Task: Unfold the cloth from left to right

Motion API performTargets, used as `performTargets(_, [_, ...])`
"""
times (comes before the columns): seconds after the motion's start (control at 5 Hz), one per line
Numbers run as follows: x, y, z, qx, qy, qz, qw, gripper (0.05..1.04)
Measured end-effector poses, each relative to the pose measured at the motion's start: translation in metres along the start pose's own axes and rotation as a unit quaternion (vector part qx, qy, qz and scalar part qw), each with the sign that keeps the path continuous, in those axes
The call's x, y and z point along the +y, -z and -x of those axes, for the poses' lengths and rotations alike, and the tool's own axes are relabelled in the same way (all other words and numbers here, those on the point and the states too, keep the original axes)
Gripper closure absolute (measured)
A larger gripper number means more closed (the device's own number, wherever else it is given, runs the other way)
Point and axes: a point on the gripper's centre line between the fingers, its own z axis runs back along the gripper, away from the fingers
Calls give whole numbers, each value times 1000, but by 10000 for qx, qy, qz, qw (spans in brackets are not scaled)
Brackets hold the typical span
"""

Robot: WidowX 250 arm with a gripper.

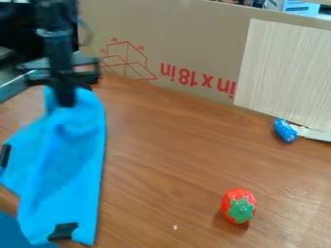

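One cloth (67, 169), one gripper (65, 99), one strawberry (234, 199) share one table (161, 169).

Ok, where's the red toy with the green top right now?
In the camera view, the red toy sits lower right on the table, below the small blue object.

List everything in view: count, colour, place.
soft cloth: 1, bright blue with black patches, left side, below the gripper
toy strawberry: 1, red with green leaves, lower right
small rounded object: 1, blue, right, near the panel's foot
wood-grain table: 1, brown, under the cloth
cardboard sheet: 1, tan with red print, along the back
wood-grain panel: 1, pale beige, upper right
box: 1, blue and white, top right corner
robot arm: 1, black, upper left
gripper: 1, black, at cloth's top end
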Motion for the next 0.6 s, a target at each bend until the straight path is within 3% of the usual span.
performTargets(0.6, [-102,5,31,455,-415,27,9981,1032])
